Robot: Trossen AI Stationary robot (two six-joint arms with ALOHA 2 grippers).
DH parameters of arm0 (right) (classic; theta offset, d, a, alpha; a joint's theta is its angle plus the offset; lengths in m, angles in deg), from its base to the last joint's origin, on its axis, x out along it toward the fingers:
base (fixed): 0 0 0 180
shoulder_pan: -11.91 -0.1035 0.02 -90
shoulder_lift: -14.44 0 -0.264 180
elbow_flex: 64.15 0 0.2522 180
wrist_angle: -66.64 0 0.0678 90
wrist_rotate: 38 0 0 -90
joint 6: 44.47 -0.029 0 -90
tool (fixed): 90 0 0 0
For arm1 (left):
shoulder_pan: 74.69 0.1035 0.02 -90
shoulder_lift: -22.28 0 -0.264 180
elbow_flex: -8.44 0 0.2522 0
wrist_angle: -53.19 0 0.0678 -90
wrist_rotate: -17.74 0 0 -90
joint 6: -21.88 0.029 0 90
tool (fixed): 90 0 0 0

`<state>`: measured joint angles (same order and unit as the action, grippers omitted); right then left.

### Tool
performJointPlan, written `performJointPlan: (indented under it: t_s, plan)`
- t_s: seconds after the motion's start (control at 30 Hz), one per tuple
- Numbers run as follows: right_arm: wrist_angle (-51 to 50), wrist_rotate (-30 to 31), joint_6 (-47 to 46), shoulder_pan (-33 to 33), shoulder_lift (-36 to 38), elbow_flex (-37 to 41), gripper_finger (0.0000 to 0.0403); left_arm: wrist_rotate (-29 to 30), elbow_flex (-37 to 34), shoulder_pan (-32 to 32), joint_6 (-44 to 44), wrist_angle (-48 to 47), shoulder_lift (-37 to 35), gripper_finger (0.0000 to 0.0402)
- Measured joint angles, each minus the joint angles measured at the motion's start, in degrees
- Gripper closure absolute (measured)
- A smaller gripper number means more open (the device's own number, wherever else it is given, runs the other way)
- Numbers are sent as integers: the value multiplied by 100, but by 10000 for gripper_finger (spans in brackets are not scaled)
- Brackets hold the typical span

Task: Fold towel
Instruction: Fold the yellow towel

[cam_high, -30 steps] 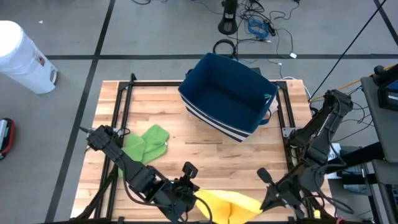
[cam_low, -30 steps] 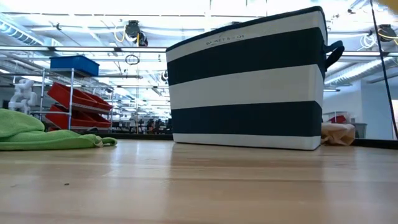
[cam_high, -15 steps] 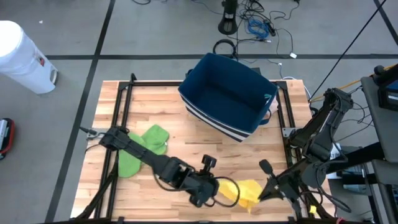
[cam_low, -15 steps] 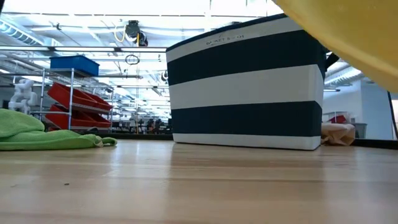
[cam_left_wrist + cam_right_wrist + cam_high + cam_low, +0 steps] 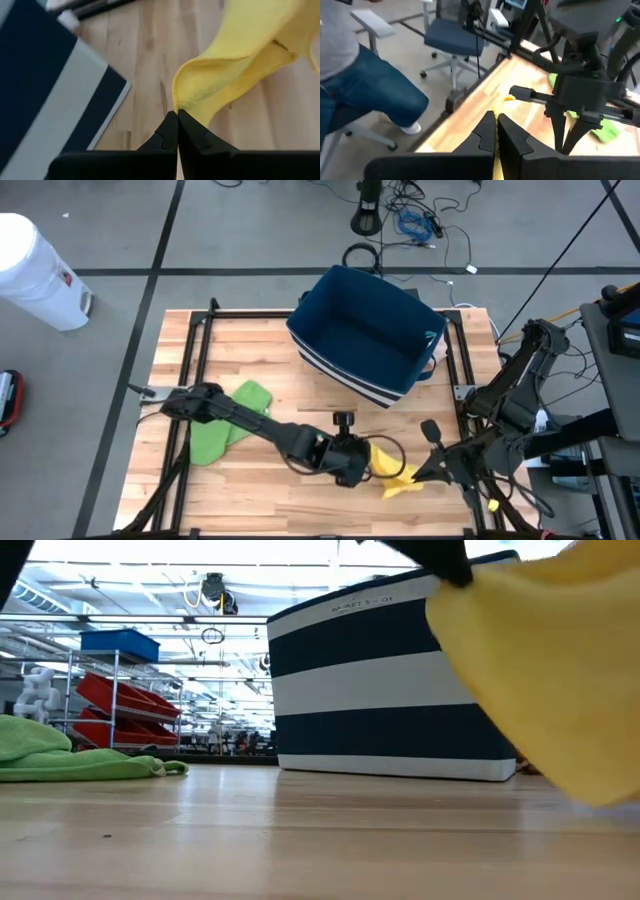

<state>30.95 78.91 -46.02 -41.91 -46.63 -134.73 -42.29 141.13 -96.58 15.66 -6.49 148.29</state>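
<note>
A yellow towel point(image 5: 392, 472) is bunched between my two grippers over the near right part of the table. It also fills the right of the low view point(image 5: 545, 670). My left gripper point(image 5: 370, 461) is shut on one end of it point(image 5: 176, 114). My right gripper point(image 5: 425, 474) is shut at the towel's other end point(image 5: 496, 118). Whether the towel's lower end touches the wood I cannot tell. A green towel point(image 5: 226, 420) lies crumpled on the table's left point(image 5: 60, 755), untouched. My left gripper pinches a folded edge of the yellow towel point(image 5: 176, 106) between its two fingertips, slanting down from the table's left. The cloth runs slack away from the fingers. My right gripper is shut on the towel's right end point(image 5: 410, 482). Its own fingers hide the place of contact.
A navy and white striped basket point(image 5: 368, 335) stands open at the far middle of the table, close behind the towel point(image 5: 395, 670). A black frame point(image 5: 195, 360) borders the table. A seated person point(image 5: 365, 85) and an office chair point(image 5: 455, 45) are beyond the table's edge.
My left gripper has carried its end of the yellow towel from the near edge toward the right and far side, sinking and rolling as it went. The towel, spread along the near edge before, is now gathered into a short bunch beside my right gripper and has come into the low view.
</note>
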Motion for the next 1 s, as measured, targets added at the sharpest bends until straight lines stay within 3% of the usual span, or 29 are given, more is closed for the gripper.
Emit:
performJointPlan:
  t_s: [0.23,0.37,0.57,0.73,1.0]
  plan:
    - [-702,-50,-516,485,-278,0,403,127,-2,207,-462,-163,316,401]
    - [-759,-332,-538,761,-537,0,403,820,0,236,-532,-421,318,388]
    - [-741,-348,-332,1197,-935,2,403,1712,0,120,-539,-816,318,331]
    - [-637,-646,-114,1658,-1293,2,403,1728,0,66,-595,-853,318,291]
    - [-564,-603,368,2444,-1844,2,396,1749,0,-70,-529,-989,318,258]
